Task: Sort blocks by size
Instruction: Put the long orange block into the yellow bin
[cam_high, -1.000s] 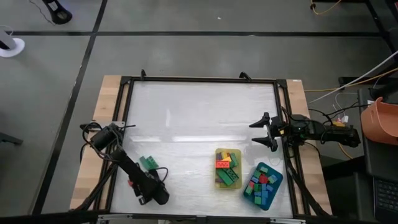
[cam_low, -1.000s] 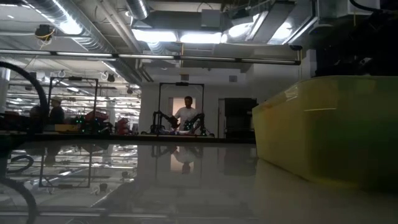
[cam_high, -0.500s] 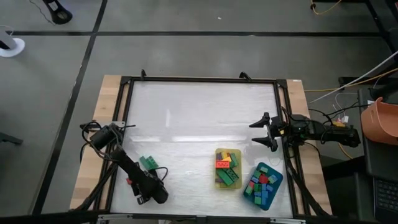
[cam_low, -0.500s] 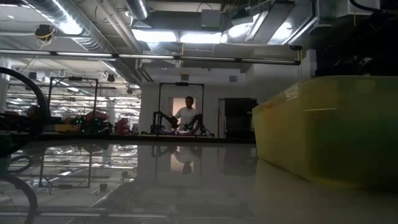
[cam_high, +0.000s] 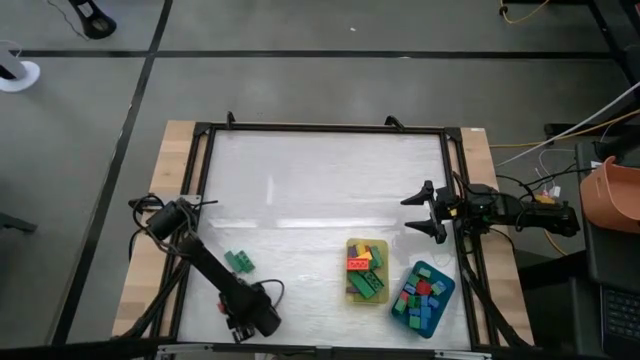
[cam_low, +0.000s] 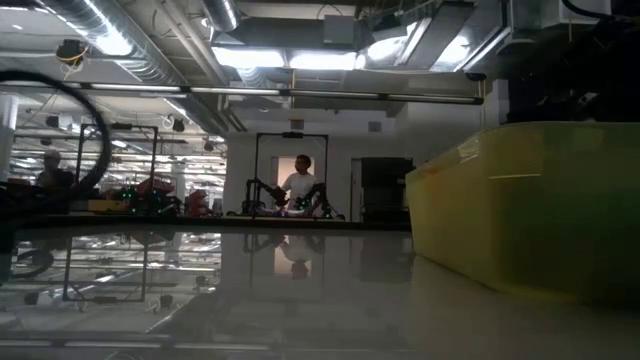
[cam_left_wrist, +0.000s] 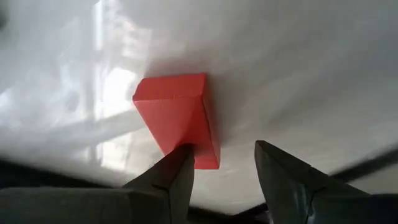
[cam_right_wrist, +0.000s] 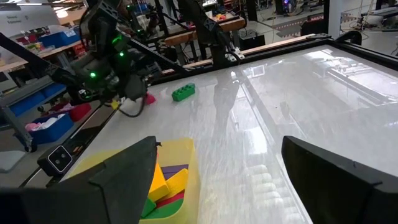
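My left gripper (cam_high: 240, 320) is open near the table's near edge, left of centre, pointing down at a red block (cam_left_wrist: 177, 118) that lies flat on the table. The block's near corner reaches in between the two fingers. A green block (cam_high: 238, 262) lies on the table just beyond the left arm and also shows in the right wrist view (cam_right_wrist: 183, 92). The yellow tray (cam_high: 352, 290) and the teal tray (cam_high: 444, 283) each hold several blocks. My right gripper (cam_high: 425, 212) is open and empty at the table's right edge. My left gripper comes at the red block from above. One finger (cam_left_wrist: 177, 171) stands against the block's near corner (cam_left_wrist: 205, 158). I cannot tell whether it touches. The block lies on the table.
A dark frame rail (cam_high: 320, 128) runs round the table. The yellow tray's wall (cam_low: 530, 200) fills the right of the low view. A person (cam_low: 298, 185) stands far off in the room behind. The table's middle and far part (cam_high: 320, 190) are bare.
My left gripper has gone toward the table's near edge and a little to the right, away from the green block. The green block has stayed in place and now lies clear of the arm.
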